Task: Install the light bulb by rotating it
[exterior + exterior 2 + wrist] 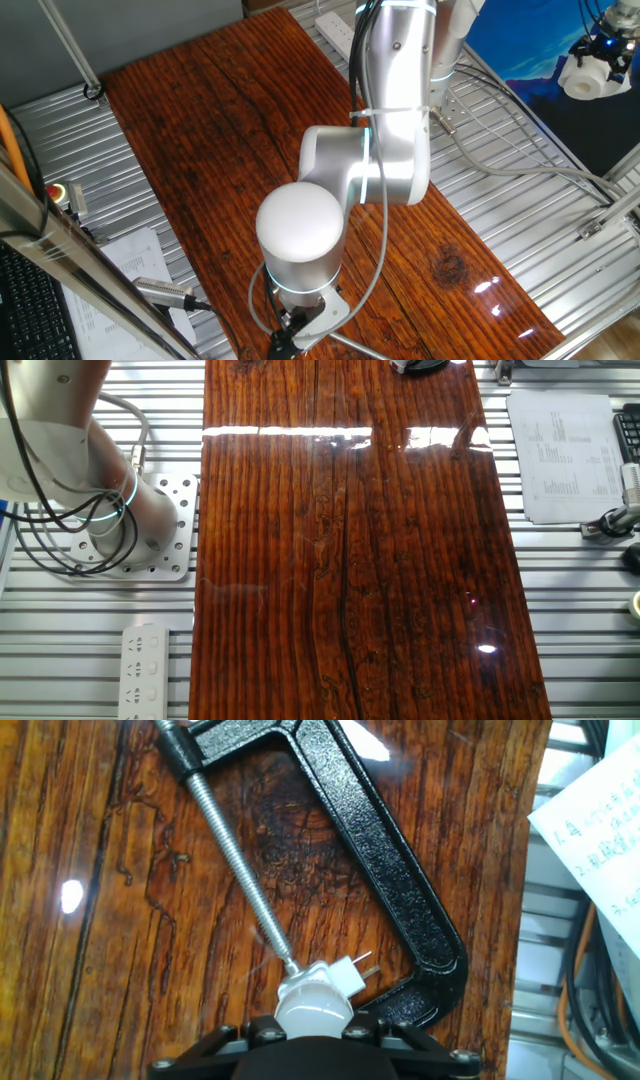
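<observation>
Gripper (312, 1038) fills the bottom edge of the hand view, its black body seen from above with screws along the rim; the fingertips themselves are hidden under it, so how far they stand apart cannot be told, nor whether they press the bulb (312, 1012). That white frosted dome sits right at the gripper's front, partly covered by it, round and smooth with no marks visible. It joins a white socket (322, 978) with two metal prongs (366, 969) sticking out to the right.

Just beyond, the tip of a threaded screw (240, 870) meets the socket from the upper left. The screw belongs to a black C-clamp (400, 890) lying flat on the wooden table (90, 970); its frame curves from the top of the view down the right side and ends close beside the socket and gripper. Paper with writing (600, 830) lies off the table's right edge, over cables and metal rails.

From one fixed view the arm (385, 120) bends down over the table's near end, blocking the bulb and most of the clamp; only a bit of the gripper mount and the clamp's metal screw show below its big white joint cap. Farther off a power strip (335, 30) lies by the arm's base.

The other fixed view shows the long board, the arm's base (110, 510) on a drilled plate at left, and the clamp's edge at the top rim
</observation>
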Controlling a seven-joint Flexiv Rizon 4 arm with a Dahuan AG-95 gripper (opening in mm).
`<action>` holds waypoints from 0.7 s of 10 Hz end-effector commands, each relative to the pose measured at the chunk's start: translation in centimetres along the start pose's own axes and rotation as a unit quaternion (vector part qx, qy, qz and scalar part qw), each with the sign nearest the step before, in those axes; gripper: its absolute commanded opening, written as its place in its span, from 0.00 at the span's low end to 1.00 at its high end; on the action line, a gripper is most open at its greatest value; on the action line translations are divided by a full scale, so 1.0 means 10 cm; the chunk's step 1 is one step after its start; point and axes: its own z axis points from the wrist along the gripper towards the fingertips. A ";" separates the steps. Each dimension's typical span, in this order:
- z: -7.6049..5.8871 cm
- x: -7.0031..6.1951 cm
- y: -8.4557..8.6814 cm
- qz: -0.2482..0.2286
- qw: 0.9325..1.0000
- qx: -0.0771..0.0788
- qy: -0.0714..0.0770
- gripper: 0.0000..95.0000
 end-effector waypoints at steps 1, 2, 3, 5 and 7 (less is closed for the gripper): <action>0.00 0.00 0.00 0.025 1.000 0.001 0.001 0.40; 0.00 0.00 0.00 0.046 0.999 0.002 0.004 0.20; 0.00 0.00 0.00 0.072 0.997 0.005 0.006 0.20; 0.00 0.00 0.00 0.119 0.993 0.006 0.009 0.20; 0.00 0.00 0.00 0.158 0.987 0.007 0.010 0.20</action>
